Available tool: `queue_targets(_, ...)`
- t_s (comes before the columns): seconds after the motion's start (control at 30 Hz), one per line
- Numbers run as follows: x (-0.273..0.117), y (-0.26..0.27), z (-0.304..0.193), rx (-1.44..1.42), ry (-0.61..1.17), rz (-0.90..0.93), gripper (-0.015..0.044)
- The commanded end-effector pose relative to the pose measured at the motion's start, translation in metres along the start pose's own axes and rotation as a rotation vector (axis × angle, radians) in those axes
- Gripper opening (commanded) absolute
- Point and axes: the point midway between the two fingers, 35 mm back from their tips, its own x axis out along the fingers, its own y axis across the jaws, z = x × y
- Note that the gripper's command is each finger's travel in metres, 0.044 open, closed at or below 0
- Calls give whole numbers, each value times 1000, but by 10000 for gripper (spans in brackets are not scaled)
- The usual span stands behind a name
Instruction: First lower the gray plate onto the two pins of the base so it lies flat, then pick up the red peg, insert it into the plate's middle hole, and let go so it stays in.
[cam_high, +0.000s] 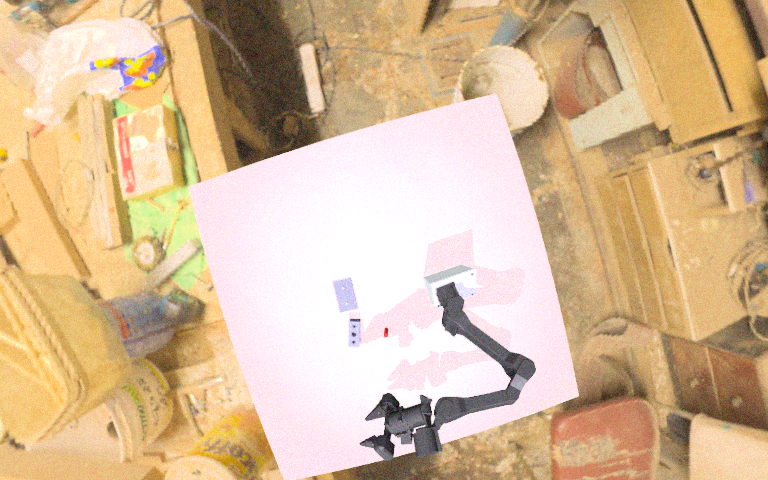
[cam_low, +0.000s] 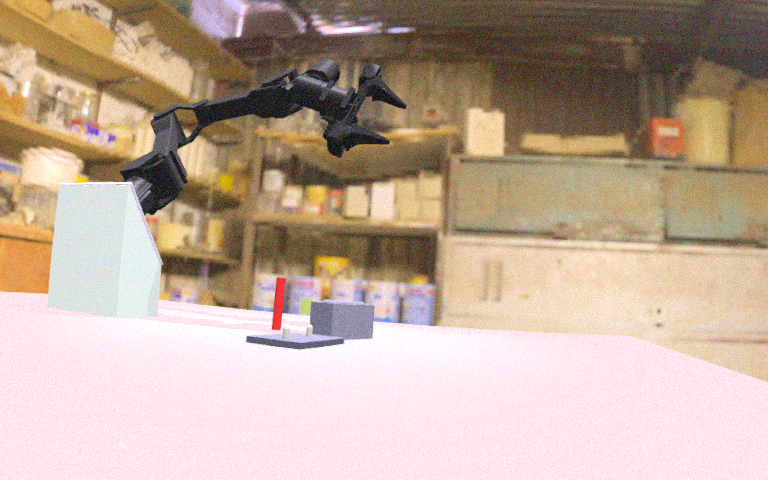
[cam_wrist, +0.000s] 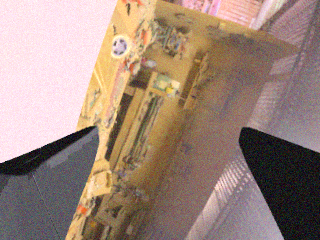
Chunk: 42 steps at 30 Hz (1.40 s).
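Observation:
The base (cam_high: 346, 294) (cam_low: 297, 341) lies flat on the table, with two short pale pins standing up from it and nothing on them. The gray plate (cam_high: 357, 337) (cam_low: 341, 320), a thick block with three dark holes in its top, stands on the table beside the base, apart from the pins. The red peg (cam_high: 386, 332) (cam_low: 278, 303) stands upright on the table, to the plate's right in the top view. My gripper (cam_high: 364, 431) (cam_low: 397, 123) (cam_wrist: 171, 134) is open and empty, high above the table and away from all three parts.
A pale angular pedestal (cam_high: 450, 275) (cam_low: 90, 249) carries the arm's foot. The arm reaches out over the table (cam_high: 317, 215) (cam_low: 396, 407) near its lower edge in the top view. The wrist view shows the table's edge and the cluttered workshop between the fingers.

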Motion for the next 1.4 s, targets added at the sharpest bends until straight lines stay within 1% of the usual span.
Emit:
queue_targets(0.0,0,0,0,0,0,0,426)
queue_targets(0.03,1,1,-1,2,2,5,440)
queue_targets(0.13,13,14,-15,36,30,84,440)
queue_targets(0.3,45,69,-61,176,121,375,440)
queue_targets(0.4,56,108,-84,260,156,563,440)
queue_targets(0.57,58,170,-110,414,179,868,440)
queue_targets(0.8,45,239,-126,682,168,1234,440)
queue_targets(0.87,44,244,-127,711,165,1265,440)
queue_targets(1.0,45,247,-126,711,166,1265,440)
queue_targets(1.17,65,301,-112,712,163,1264,440)
queue_targets(1.37,70,313,-110,712,163,1264,440)
